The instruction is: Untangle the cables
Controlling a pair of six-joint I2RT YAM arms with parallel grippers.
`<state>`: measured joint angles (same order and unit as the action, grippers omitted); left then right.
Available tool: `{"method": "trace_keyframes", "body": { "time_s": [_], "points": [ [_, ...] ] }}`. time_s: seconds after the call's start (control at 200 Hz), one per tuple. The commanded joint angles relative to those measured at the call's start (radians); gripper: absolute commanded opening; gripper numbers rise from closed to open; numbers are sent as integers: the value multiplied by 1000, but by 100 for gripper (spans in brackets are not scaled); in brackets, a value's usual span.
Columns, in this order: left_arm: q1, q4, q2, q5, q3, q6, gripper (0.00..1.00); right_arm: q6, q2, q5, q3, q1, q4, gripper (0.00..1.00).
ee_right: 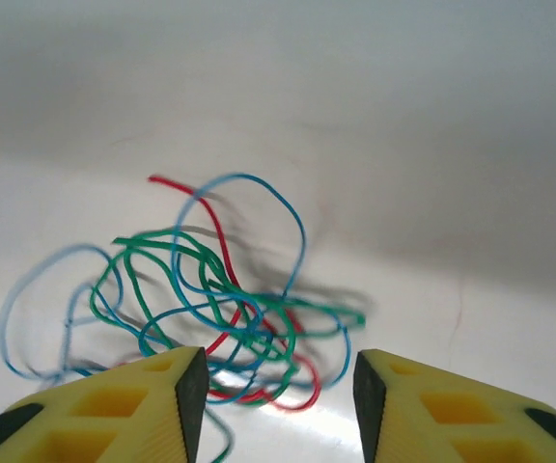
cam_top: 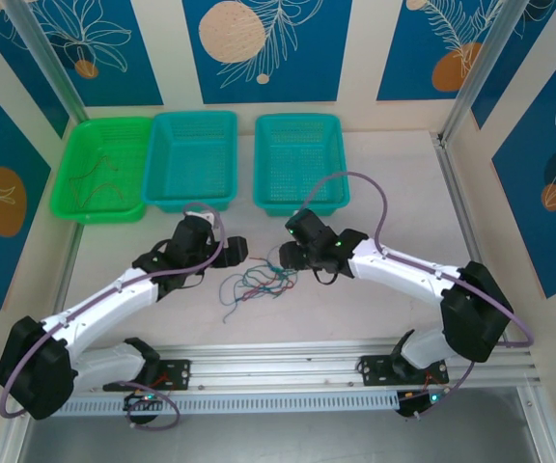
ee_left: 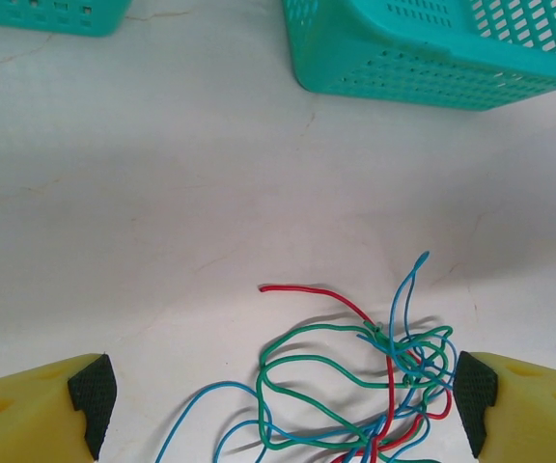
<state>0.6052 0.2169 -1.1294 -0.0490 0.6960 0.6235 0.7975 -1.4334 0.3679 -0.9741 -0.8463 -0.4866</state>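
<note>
Surface: pale, faintly cracked white table, with blue-and-cream leaf panels on the walls around it.
Left jaws: the left gripper is spread wide. Its yellow fingers have black pads and nothing is pinched between them.
Right jaws: the right gripper is parted too, with a narrower gap than the left. It doesn't seem to be clamping anything, though the near edge of its wrist view is blurry, so I wouldn't swear no strand touches a pad.
Cables: the cables are one loose knot of green, blue and red wire lying flat on the table, right between the two grippers' tips.
Left wrist view: the knot sits toward the right-hand finger. A red end and a blue end poke out on the far side, and a blue loop trails toward the left.
Right wrist view: the tangle is just ahead of the fingertips, and its near loops run down into the gap.
Arms: both reach in from the near edge and angle toward each other.
Baskets: along the far side there's a green basket on the left, then the middle teal basket and the right teal basket.
Green basket: it holds a few thin curly strands.
</note>
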Motion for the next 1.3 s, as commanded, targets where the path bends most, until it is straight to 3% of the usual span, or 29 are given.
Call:
{"method": "trace_keyframes", "body": {
  "time_s": [0.0, 0.07, 0.135, 0.39, 0.65, 0.715, 0.82, 0.865, 0.905, 1.07, 1.29],
  "points": [
    [-9, -30, -8, -6, -16, 19, 91, 508, 0, 45, 16, -115, -152, 52],
    [-11, -29, -4, -19, -20, 13, 91, 577, -27, 39, 8, -178, -120, 76],
    [-11, -24, 5, -31, -24, 5, 92, 582, -77, 17, -24, -198, -107, 81],
    [-14, -29, 51, -61, -52, -14, 93, 607, -342, 53, -236, -181, -241, 83],
    [-15, -35, 53, -58, -56, -50, 95, 589, -518, 33, -309, -172, -247, 84],
    [-16, -30, 54, -60, -54, -45, 95, 561, -527, 32, -294, -165, -233, 74],
    [-24, -16, 44, -40, -48, -24, 94, 456, -484, 31, -221, -144, -148, 45],
    [-30, -13, 36, -27, -45, -19, 93, 389, -462, 24, -190, -130, -109, 27],
    [-33, -9, 27, -14, -42, -14, 92, 323, -443, 14, -164, -112, -79, 20],
    [-41, -53, 4, 75, -58, -61, 84, -20, -366, -137, -60, 2, 51, 9],
    [-41, -247, -22, 341, -141, -252, 75, -357, -207, -364, 94, 165, 195, 1]
  ]
}}
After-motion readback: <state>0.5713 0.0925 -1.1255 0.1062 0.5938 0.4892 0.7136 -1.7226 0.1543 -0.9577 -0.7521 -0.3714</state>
